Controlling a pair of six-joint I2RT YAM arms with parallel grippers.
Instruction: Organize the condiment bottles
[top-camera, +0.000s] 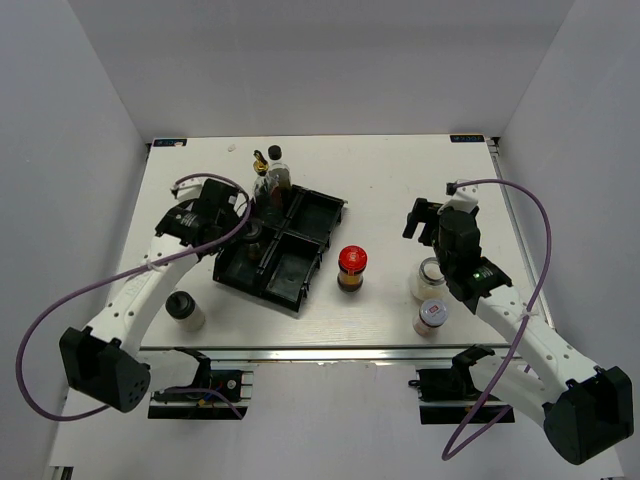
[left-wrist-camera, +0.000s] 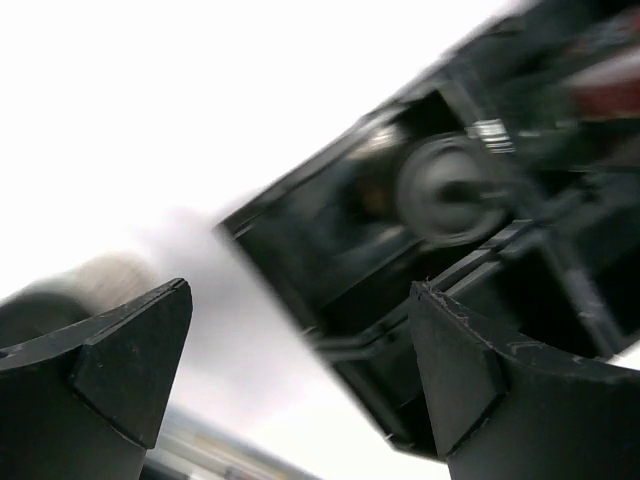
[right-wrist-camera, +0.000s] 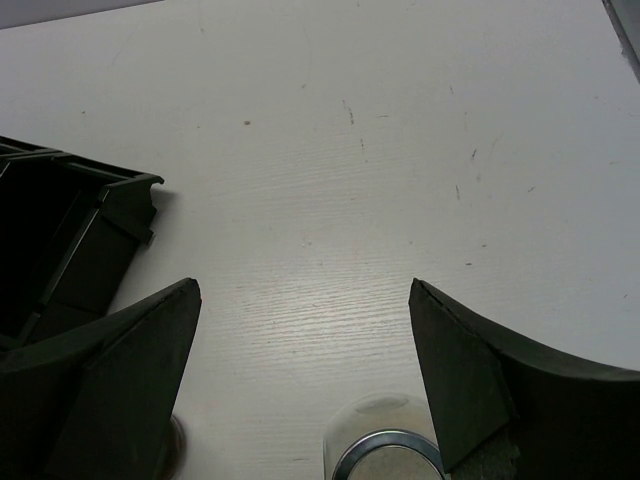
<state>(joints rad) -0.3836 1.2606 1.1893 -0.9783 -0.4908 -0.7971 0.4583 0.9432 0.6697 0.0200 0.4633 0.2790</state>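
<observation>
while the left gripper (left-wrist-camera: 300, 370) hangs released by the tray (top-camera: 335, 206), the right gripper (right-wrist-camera: 305, 375) hovers spread-jawed over the table (right-wrist-camera: 400, 150).

- Table (right-wrist-camera: 330, 150): white, matt, fine wood-like grain, small scuffs ahead of the right gripper (right-wrist-camera: 302, 290).
- Tray (right-wrist-camera: 110, 215), left of that gripper: black plastic, faint sheen.
- Silver-lidded jar (right-wrist-camera: 385, 445), beneath it: clear glossy wall, shiny metal lid.
- Fingers (right-wrist-camera: 470, 380): matt black plastic, rough edges.
- Red-lidded jar (top-camera: 352, 268), further left: glossy lid.
</observation>
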